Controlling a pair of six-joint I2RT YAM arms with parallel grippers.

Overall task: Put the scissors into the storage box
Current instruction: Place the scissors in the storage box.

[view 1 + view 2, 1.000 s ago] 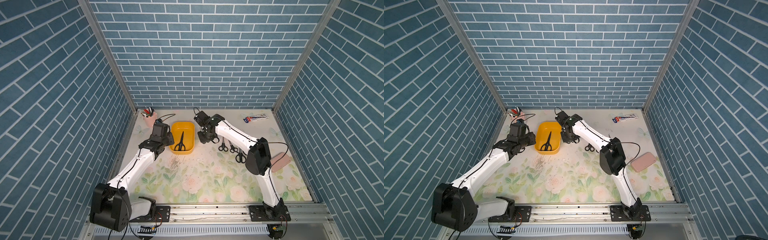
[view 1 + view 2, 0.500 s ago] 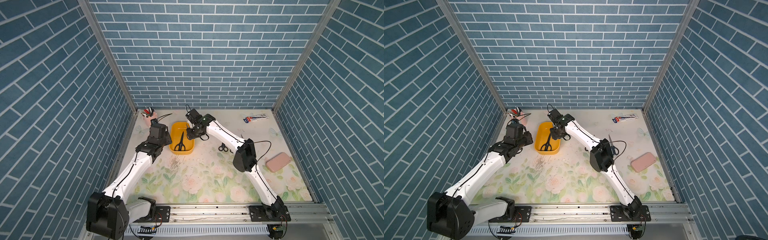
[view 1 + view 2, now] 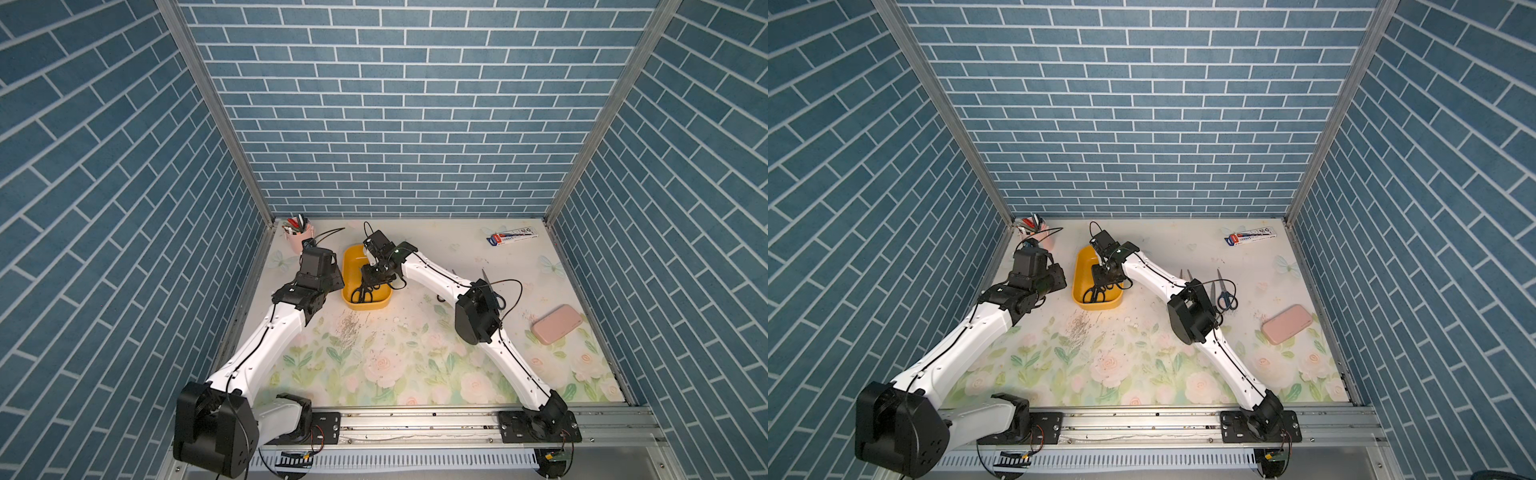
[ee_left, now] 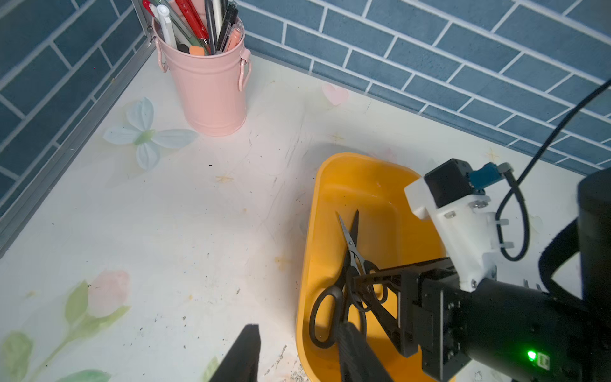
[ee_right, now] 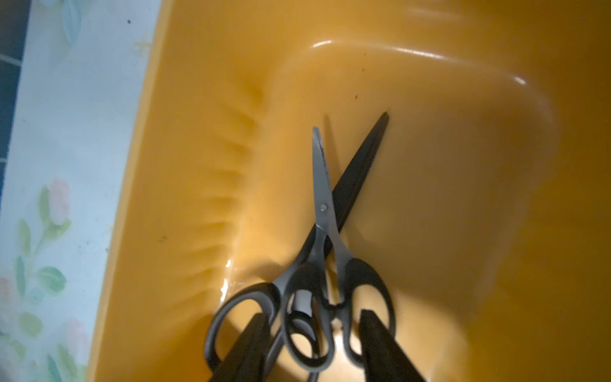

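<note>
The right gripper point(image 5: 312, 317), fingers apart, hangs over the storage box point(image 3: 1079, 266), two scissors point(image 5: 324, 207) crossed beneath. Blue-handled scissors point(image 3: 1223, 293) lie at its three o'clock on the counter point(image 3: 1142, 340), blades toward twelve, nearer the right arm point(image 3: 1154, 280).

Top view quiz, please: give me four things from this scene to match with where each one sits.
Things
1. pen cup
2. blue-handled scissors
3. printed carton
4. crossed black-handled scissors

Places
A. inside the yellow storage box
B. far left corner
C. flat on the table, right of the box, about midway back
D. far back, towards the right

Pairs: 1-B; 2-C; 3-D; 4-A
</note>
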